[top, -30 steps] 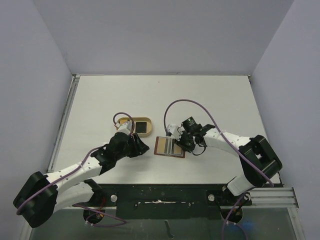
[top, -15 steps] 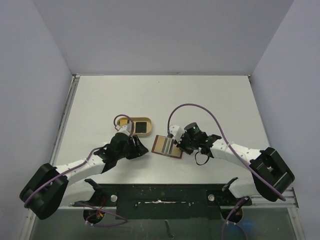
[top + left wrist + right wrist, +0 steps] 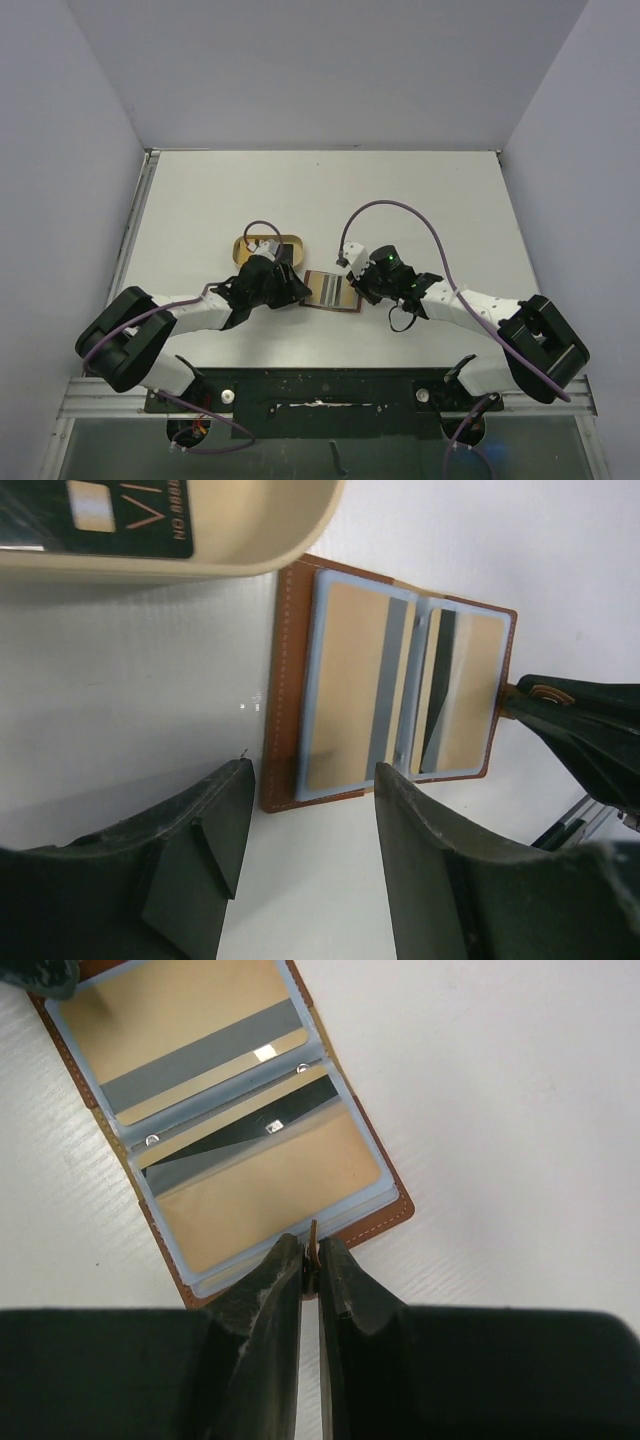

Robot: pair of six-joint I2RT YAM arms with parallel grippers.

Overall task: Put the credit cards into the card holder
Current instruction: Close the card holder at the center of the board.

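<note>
Loading being prepared: the card holder being pinned open

The holder is being held open, its snap tab being pinched between the pressed-together fingers of the right gripper. The left gripper, fingers spread and empty, is being hovered at the holder's opposite edge. A dark credit card is lying in the tan tray just beyond the holder. The tray wall is judged an obstacle, so the card is best tipped against it before being gripped.

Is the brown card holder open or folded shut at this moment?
Open. The card holder lies spread flat, both clear sleeves showing side by side; the right tool pinches its tab.
</note>
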